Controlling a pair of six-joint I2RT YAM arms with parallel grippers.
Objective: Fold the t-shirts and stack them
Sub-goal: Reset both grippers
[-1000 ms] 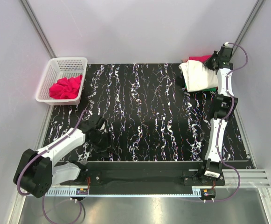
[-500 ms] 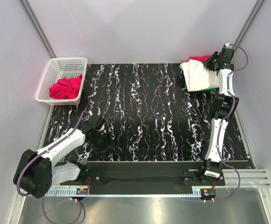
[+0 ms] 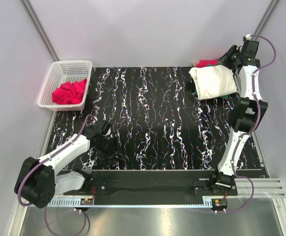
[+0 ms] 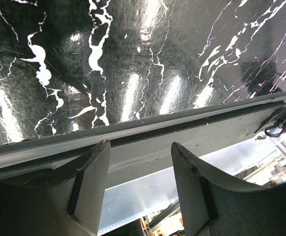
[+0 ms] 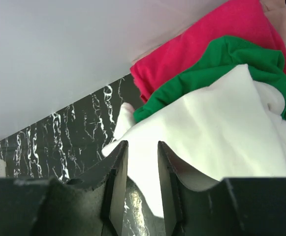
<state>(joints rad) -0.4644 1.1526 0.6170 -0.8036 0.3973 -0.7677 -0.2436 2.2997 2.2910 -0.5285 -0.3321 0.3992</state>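
Observation:
Four folded t-shirts lie stacked at the table's far right corner: the white t-shirt [image 3: 211, 82] [image 5: 221, 128] on top, the green one [image 5: 216, 64] under it, then the pinkish-red one [image 3: 207, 63] [image 5: 206, 34], and a beige one at the bottom. My right gripper [image 3: 232, 58] [image 5: 143, 145] hovers just behind and right of the stack, open, with nothing between its fingers. Low over the near left of the table, my left gripper [image 3: 107, 147] [image 4: 140, 145] is open and empty, facing the table's front edge.
A white plastic basket [image 3: 59, 69] at the far left holds a crumpled red cloth [image 3: 70, 92]. The black marbled tabletop [image 3: 152, 113] lies between basket and stack. Grey walls close in behind and on both sides. A metal rail [image 4: 133, 128] runs along the front edge.
My right gripper went from shut to open, let go of the white t-shirt and drew back up and to the right. The left arm has not moved.

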